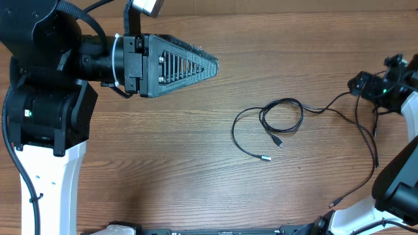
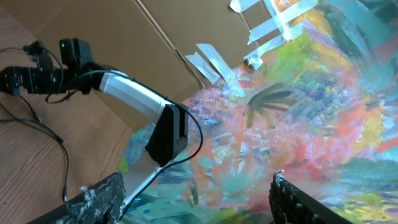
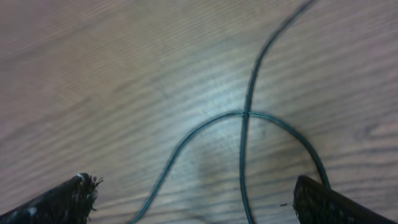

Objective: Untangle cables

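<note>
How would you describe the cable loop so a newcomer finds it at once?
On the wooden table, look right of centre, where thin black cables trail toward the right arm. The loop is their only closed oval, with two plug-tipped tails ending just below it.

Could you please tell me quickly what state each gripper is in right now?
Left gripper: open, holding nothing.
Right gripper: open, empty, over the cables.

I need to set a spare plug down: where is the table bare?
Bare wood: the wide stretch between the left arm's base and the cable loop, and the strip beyond the left hand above that loop. Crowded: the right side, where cables run from the loop toward the right hand.
</note>
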### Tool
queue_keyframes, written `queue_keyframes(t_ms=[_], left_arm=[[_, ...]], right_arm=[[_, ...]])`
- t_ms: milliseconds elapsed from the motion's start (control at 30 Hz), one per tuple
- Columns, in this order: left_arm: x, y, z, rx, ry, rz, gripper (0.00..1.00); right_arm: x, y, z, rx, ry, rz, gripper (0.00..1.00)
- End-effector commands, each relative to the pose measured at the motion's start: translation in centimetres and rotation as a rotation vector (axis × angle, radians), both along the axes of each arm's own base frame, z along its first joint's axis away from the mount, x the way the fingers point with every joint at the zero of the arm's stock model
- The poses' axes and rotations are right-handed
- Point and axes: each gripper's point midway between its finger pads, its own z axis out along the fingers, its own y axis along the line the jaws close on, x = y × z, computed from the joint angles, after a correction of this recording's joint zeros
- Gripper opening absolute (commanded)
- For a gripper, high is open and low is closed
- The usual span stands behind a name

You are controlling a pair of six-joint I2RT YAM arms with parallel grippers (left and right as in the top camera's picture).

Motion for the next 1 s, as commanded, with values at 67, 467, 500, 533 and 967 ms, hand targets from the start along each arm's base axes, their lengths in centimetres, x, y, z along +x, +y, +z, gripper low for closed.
queue_keyframes(t_ms=[67,467,500,533,967], left_arm=[[-0.2,0.0,0.3,-0.001,0.003,-0.003,0.75],[-0.2,0.0,0.3,-0.002,-0.009,-0.003,0.75],[-0.2,0.0,0.3,-0.002,-0.009,-0.003,0.75],[-0.2,0.0,0.3,-0.002,-0.009,-0.004,0.75],[-0.2,0.0,0.3,-0.003,-0.023,-0.006,0.75]], right_arm=[[-1.0,-0.3,-2.5,-0.024,0.022,-0.019,0.96],[-2.6,-1.4,-6.6,-0.076,0.061,-0.116,0.86],[-2.6,-1.3,-6.9,-0.073,0.063,-0.119,0.86],[-2.6,-1.3,-7.3,-0.070,0.070,-0.119,0.86],[-3.6,-0.8,-13.0,0.000,0.167,-0.157,0.14]])
